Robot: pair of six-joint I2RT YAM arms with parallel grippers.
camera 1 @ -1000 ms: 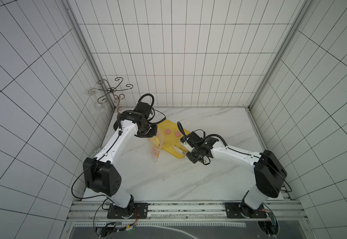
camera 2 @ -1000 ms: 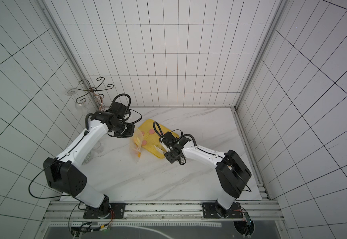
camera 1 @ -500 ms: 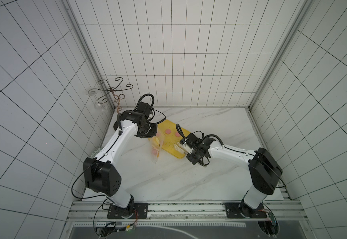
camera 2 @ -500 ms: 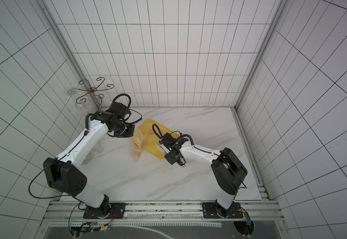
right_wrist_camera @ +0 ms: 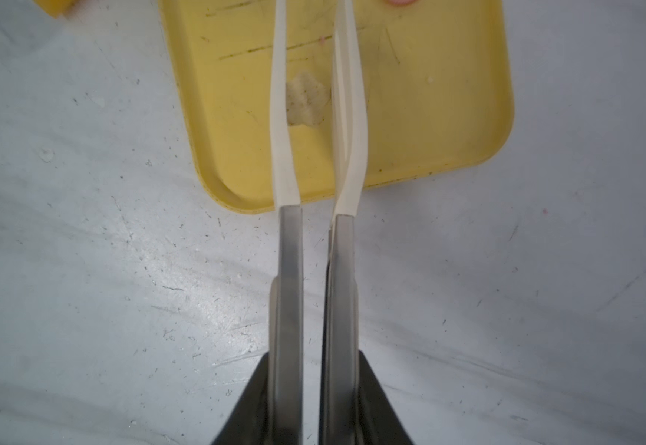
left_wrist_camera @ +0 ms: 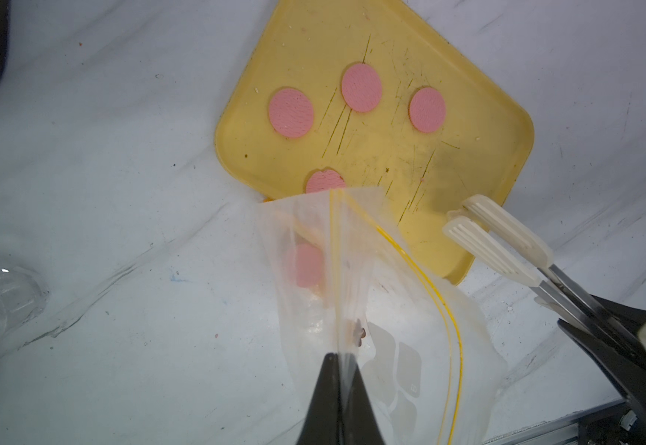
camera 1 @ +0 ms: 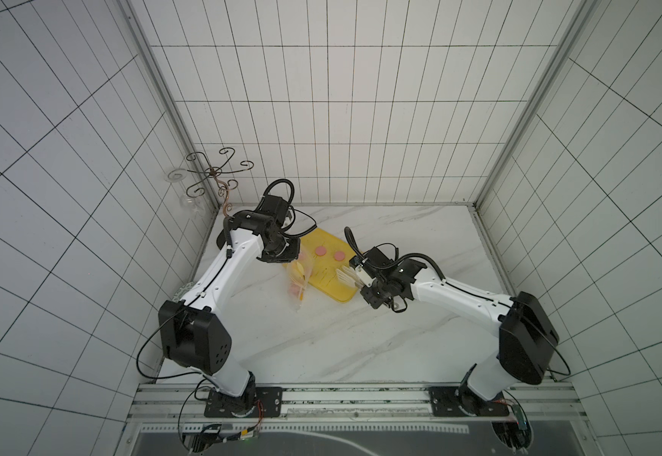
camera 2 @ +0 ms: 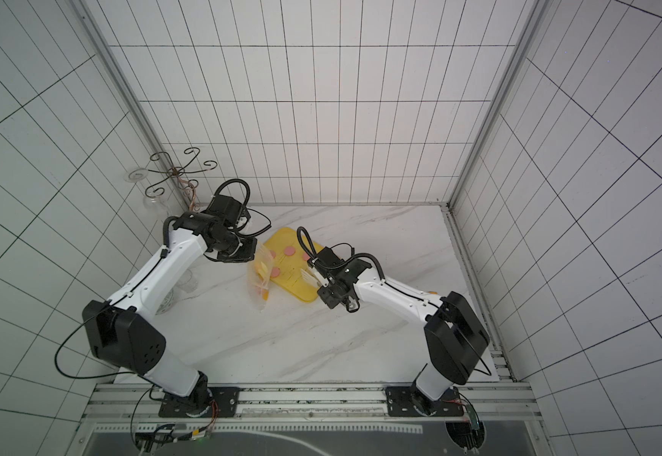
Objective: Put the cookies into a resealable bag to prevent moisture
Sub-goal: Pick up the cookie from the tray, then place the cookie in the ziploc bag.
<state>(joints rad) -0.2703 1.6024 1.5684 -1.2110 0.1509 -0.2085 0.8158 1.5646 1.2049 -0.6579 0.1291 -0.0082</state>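
My left gripper point(left_wrist_camera: 340, 356) is shut on the rim of the resealable bag point(left_wrist_camera: 352, 269), which hangs open and floppy beside the yellow tray point(left_wrist_camera: 468, 154); both top views show the bag point(camera 1: 300, 278) point(camera 2: 260, 276). One pink cookie point(left_wrist_camera: 306, 269) lies inside it. Several pink cookies point(left_wrist_camera: 362, 88) lie on the tray. My right gripper point(right_wrist_camera: 313, 358) is shut on metal tongs point(right_wrist_camera: 290, 246) with white tips. Those tips stand on either side of a pale flower-shaped cookie point(right_wrist_camera: 308, 99) on the tray point(right_wrist_camera: 429, 115), touching or almost touching it.
A wire glass rack point(camera 1: 215, 173) stands in the back left corner. A clear glass point(left_wrist_camera: 1, 296) rests on the marble table near the left arm. Tiled walls close in three sides, and the arms' mounting rail point(camera 1: 353, 406) runs along the front.
The tongs in my right gripper have narrowed around the flower-shaped cookie, and the right arm has shifted slightly to the right. The left arm and the bag have stayed put.
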